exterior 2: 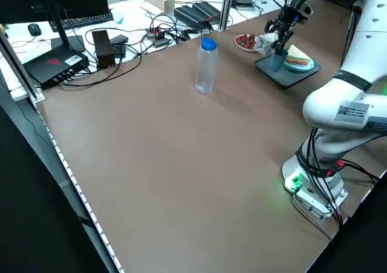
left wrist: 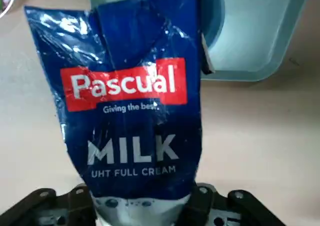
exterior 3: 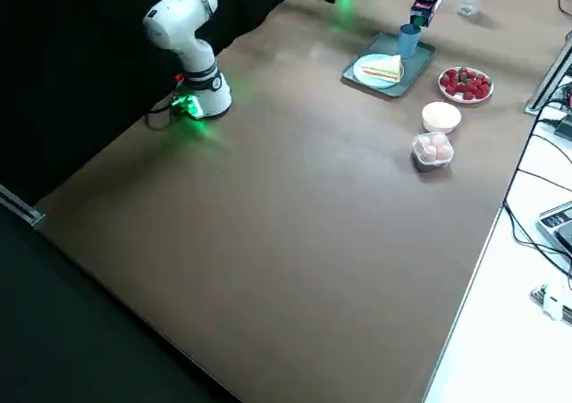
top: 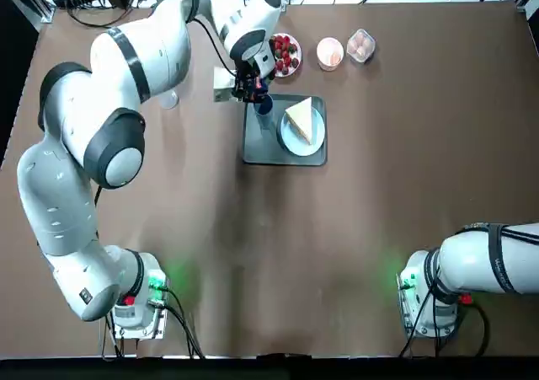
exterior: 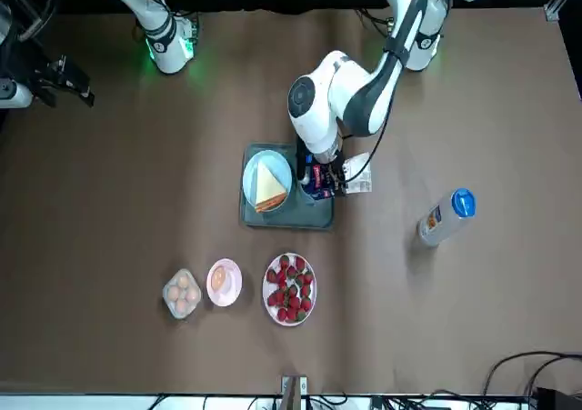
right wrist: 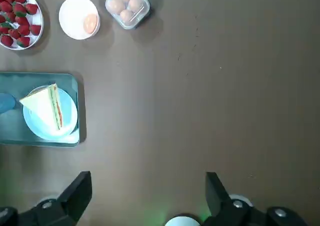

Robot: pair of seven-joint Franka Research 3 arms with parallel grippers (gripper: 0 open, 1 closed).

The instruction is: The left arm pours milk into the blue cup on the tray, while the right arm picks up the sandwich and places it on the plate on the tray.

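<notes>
The left pincer (top: pixel 250 83) was clamped on the milk carton (left wrist: pixel 135 110), tilted with its gable top over the blue cup (top: pixel 264 104) at the far left corner of the tray (top: pixel 261 148). The sandwich (top: pixel 302 120) lay on the light blue plate (top: pixel 296 141) on the tray, beside the cup. The right pincer (right wrist: pixel 150 196) hung spread wide and empty above the bench (top: pixel 404 186), near its base.

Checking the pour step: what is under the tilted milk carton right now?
The blue cup stands on the tray under the milk carton, which the left tool holds tilted over it. The carton hides the cup's inside, so no milk shows.
</notes>
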